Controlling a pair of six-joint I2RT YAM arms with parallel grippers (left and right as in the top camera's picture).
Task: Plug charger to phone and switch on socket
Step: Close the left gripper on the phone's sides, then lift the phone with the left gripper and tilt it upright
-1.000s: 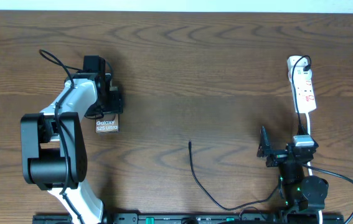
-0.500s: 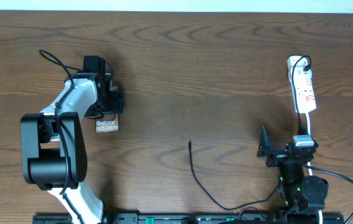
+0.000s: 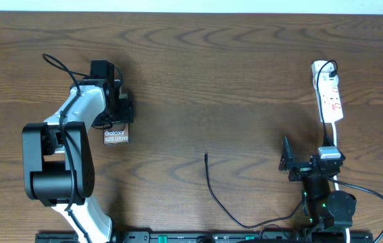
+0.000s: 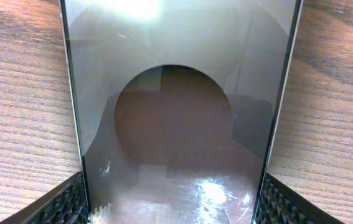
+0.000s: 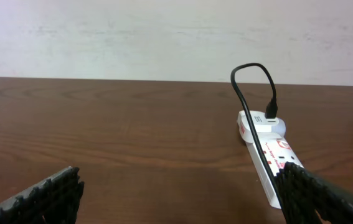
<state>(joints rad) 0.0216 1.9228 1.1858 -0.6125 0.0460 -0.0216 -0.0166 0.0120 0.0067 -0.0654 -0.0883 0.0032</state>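
The phone [image 3: 116, 136] lies flat at the left, its white "Galaxy" lettering at the near end. My left gripper [image 3: 118, 111] is over its far part. In the left wrist view the phone [image 4: 176, 93] fills the frame and both fingers of the left gripper [image 4: 173, 202] press on its long edges. The charger cable [image 3: 213, 192] curves across the table's front, its plug tip [image 3: 206, 156] lying free in the middle. The white socket [image 3: 328, 91] lies at the far right. My right gripper [image 3: 311, 163] is wide open and empty, near the socket's near end [image 5: 266, 155].
A black cable [image 5: 254, 93] loops into the socket's far end. The socket's white cord [image 3: 335, 138] runs toward my right arm. The left arm's body [image 3: 56, 162] stands at the front left. A pale wall [image 5: 164, 37] borders the table's far edge.
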